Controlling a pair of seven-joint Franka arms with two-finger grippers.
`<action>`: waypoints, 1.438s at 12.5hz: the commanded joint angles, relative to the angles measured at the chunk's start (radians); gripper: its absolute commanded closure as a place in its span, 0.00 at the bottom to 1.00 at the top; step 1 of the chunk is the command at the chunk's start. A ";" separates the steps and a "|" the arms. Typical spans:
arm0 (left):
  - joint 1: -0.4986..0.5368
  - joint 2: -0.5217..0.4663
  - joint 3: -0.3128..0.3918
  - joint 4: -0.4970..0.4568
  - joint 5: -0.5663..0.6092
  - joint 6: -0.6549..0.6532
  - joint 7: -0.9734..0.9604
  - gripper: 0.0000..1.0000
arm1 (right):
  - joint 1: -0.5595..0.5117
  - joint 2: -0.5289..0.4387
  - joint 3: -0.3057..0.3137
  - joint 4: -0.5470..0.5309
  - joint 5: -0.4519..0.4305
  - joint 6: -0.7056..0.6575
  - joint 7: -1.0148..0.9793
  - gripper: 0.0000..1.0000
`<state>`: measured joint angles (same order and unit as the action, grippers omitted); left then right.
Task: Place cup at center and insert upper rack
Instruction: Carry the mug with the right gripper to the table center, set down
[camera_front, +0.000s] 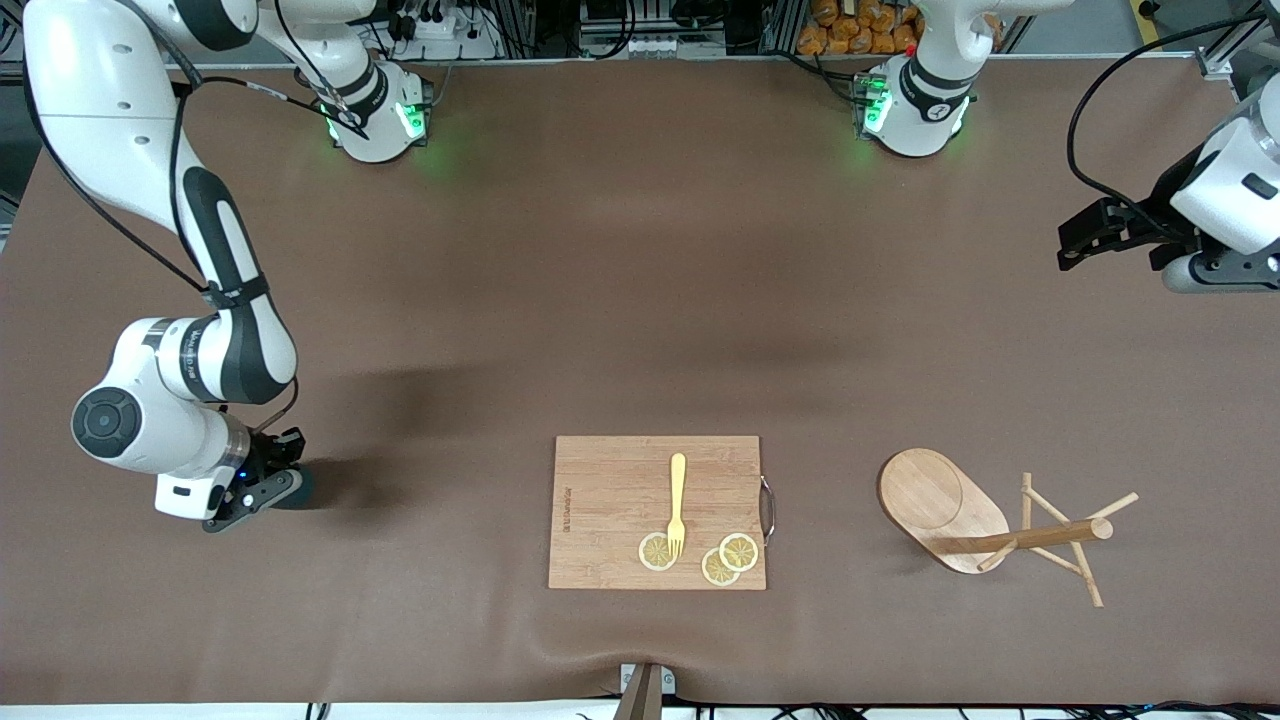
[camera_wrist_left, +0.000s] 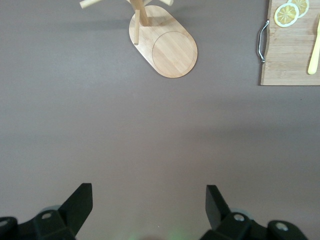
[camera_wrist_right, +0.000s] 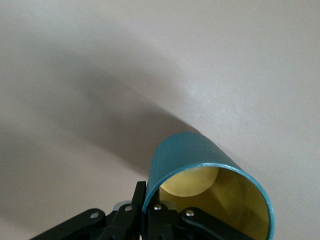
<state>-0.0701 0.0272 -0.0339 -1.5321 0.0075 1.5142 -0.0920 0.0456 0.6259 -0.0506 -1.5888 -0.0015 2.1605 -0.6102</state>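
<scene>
**Cup gripped at the rim, rack standing upright**

While the right gripper (camera_front: 268, 487) sits low at the lower left of the front frame, we see its fingers clamped on the wall of the teal cup (camera_wrist_right: 210, 192), one finger inside the yellow interior and one outside. We judge the cup rigid, light and glazed, so a rim pinch may let it swivel; a firm, level carry suits it.

Toward the lower right, the wooden mug tree (camera_front: 990, 525) stands upright, its base flat on the table. It looks stiff and light; we would take it by the post. The left gripper (camera_wrist_left: 149, 206) waits with fingers spread wide at the right edge, holding nothing.

Between them sits the cutting board (camera_front: 610, 500) with a fork (camera_front: 677, 505) and lemon slices (camera_front: 727, 558).
</scene>
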 joint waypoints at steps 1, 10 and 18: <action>-0.001 0.002 -0.004 0.000 -0.014 0.011 0.011 0.00 | 0.078 -0.112 -0.005 -0.011 -0.012 -0.094 0.006 1.00; 0.003 0.002 -0.004 -0.005 -0.014 0.009 0.012 0.00 | 0.555 -0.167 -0.003 0.052 0.055 -0.114 0.005 1.00; 0.006 0.002 -0.003 -0.002 -0.014 0.008 0.012 0.00 | 0.922 0.067 -0.003 0.196 0.138 0.059 0.824 1.00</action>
<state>-0.0716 0.0322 -0.0357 -1.5351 0.0075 1.5148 -0.0920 0.9259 0.6495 -0.0380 -1.4407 0.1229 2.2158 0.0930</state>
